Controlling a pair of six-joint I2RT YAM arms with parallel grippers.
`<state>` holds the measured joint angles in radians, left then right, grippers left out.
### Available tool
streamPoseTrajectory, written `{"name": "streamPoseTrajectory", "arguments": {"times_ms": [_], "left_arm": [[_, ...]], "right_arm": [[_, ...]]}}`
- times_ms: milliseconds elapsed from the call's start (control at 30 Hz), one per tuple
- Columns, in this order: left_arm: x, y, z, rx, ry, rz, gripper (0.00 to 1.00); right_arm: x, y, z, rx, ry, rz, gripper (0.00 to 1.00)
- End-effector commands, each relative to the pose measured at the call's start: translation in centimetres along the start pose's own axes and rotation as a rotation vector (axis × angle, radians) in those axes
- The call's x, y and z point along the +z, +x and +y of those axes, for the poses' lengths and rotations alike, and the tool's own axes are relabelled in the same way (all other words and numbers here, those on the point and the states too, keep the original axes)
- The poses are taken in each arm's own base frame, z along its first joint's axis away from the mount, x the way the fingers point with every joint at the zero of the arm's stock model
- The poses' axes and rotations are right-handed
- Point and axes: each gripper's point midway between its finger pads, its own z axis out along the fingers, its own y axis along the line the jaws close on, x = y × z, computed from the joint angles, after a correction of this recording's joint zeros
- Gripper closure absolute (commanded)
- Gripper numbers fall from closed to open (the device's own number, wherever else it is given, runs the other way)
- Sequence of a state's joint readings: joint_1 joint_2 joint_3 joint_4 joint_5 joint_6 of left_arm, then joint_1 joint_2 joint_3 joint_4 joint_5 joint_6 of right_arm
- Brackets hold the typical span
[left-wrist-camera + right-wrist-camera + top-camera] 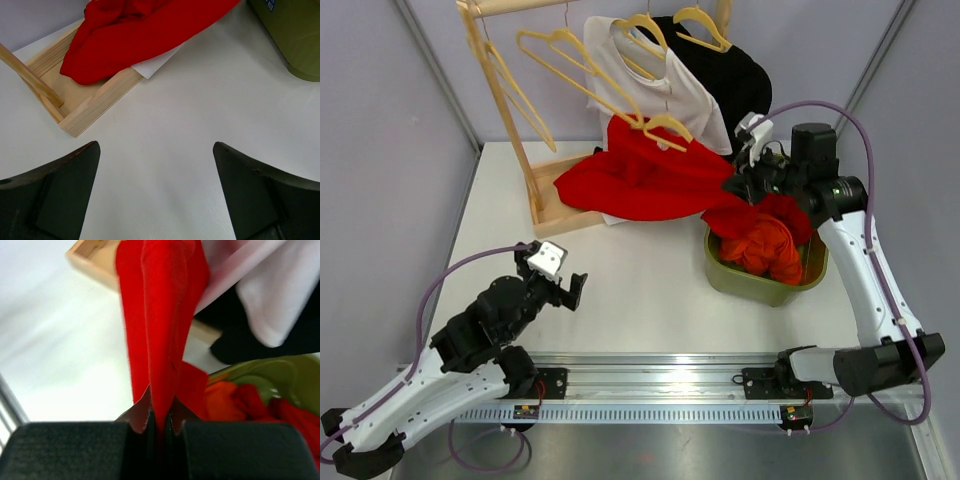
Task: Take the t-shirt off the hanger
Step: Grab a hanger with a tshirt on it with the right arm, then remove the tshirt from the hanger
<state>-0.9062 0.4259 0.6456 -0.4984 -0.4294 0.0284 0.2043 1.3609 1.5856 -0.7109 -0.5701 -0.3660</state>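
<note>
Right end effector [738,186] was pressed together on a fold of the red t-shirt [640,180]. Wrist view showed the cloth pinched between the pads [100,450] and running straight out ahead, taut. The rest of the shirt lay bunched over the base tray [565,212] of the wooden rack [496,90], ahead and left of that end effector. A cream hanger [665,128] sat at the shirt's upper edge, beyond the grip. Couldn't tell whether it was inside the neck or just lying on the cloth. Green bin [740,278] stood directly below the right end effector, with orange and red clothes [770,248] heaped in it. White t-shirt [670,85] and black t-shirt [745,75] hung on the rack behind the red one. Left end effector [560,280] was spread wide, holding nothing, high over bare worktop [650,290] and well apart from the shirt. The tray corner and the red cloth lay ahead of its fingers [70,190].
</note>
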Motion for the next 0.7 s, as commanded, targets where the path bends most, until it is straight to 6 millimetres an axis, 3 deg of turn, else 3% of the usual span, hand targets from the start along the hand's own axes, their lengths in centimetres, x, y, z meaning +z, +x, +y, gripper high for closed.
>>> {"name": "streamPoseTrajectory", "arguments": {"times_ms": [0, 167, 300, 533, 667], "left_arm": [[-0.2, -1.8, -0.5, -0.041, 0.035, -0.082, 0.01], [-0.5, -2.3, -0.8, -0.052, 0.056, -0.11, 0.01], [-0.6, -2.8, -1.3, -0.053, 0.09, -0.134, 0.01], [-0.9, -3.9, -5.8, -0.015, 0.337, -0.189, 0.01], [-1.3, -5.0, -6.7, 0.006, 0.401, -0.211, 0.01]], "right_arm": [[-2.6, 1.2, 5.0, -0.079, -0.164, -0.036, 1.0], [-3.7, 6.2, 7.3, -0.035, -0.195, 0.055, 1.0], [-5.5, 8.6, 10.1, -0.053, -0.295, 0.092, 1.0], [-6.9, 10.8, 13.6, -0.158, -0.499, 0.107, 1.0], [-7.3, 11.1, 15.8, -0.246, -0.623, 0.112, 1.0]]}}
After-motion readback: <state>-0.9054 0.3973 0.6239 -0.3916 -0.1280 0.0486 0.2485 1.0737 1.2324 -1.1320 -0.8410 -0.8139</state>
